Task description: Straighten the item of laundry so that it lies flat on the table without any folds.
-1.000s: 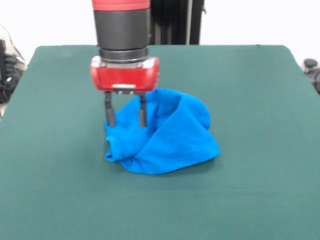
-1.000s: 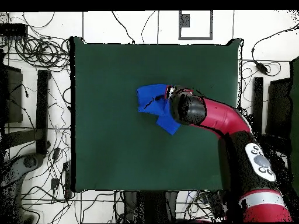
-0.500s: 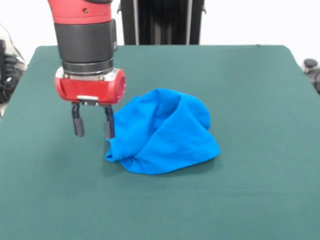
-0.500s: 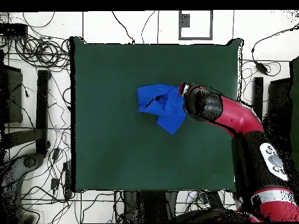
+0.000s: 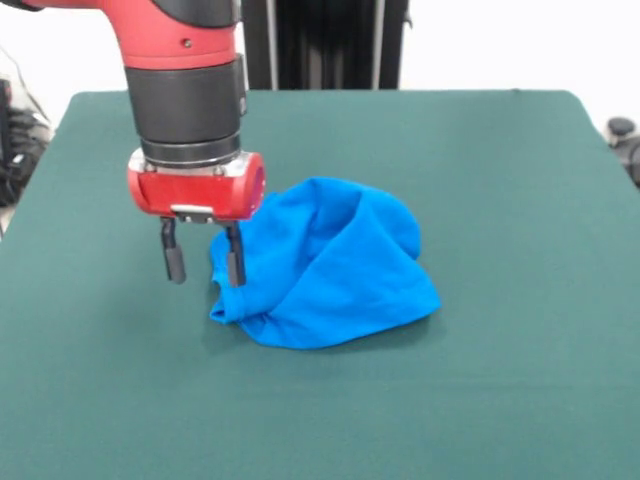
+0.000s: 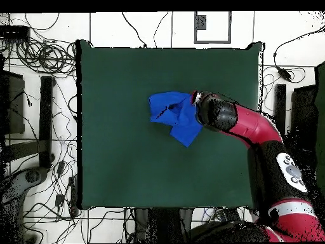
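Because the black two-fingered claw on its red and black arm hangs open over one edge of the bright blue T-shirt of thin plain fabric, holding nothing, the likeliest trouble lies in where it closes. One finger stands over bare felt and the other sits right at the shirt's rim, so a pinch here could catch only a sliver of cloth and slip off. It could equally take several layers together, and a pull would then drag the whole bundle across the dark green felt-like tabletop rather than opening it. Thin fabric on felt may also cling and bunch further instead of sliding flat.

The shirt lies crumpled near the middle of the tabletop, well clear of every edge, heaped into a rounded mound with a deep fold running up through it. No sleeve, collar or hem can be told apart with confidence, so which way the garment truly points cannot be said. As a bundle, its long axis in the front view runs roughly side to side, from the tucked corner under the claw to a pointed corner on the far side. From overhead, the shirt shows a tapering flap on the side towards the robot's base.
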Available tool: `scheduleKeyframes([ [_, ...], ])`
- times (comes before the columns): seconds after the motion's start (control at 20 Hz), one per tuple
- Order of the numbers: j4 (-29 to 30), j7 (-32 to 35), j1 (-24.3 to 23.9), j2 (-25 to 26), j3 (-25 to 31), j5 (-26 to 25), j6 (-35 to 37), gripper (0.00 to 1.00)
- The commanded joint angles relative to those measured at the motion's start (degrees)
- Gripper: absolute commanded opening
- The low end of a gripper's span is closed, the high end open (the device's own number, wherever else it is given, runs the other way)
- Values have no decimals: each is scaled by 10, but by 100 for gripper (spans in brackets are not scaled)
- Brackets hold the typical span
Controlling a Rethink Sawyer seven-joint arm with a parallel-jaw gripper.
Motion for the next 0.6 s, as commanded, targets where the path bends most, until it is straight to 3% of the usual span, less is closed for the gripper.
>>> scheduleKeyframes([
  [0.05,31,16,39,5,47,-29,13,100],
  [0.6,18,0,35,12,52,-29,21,100],
])
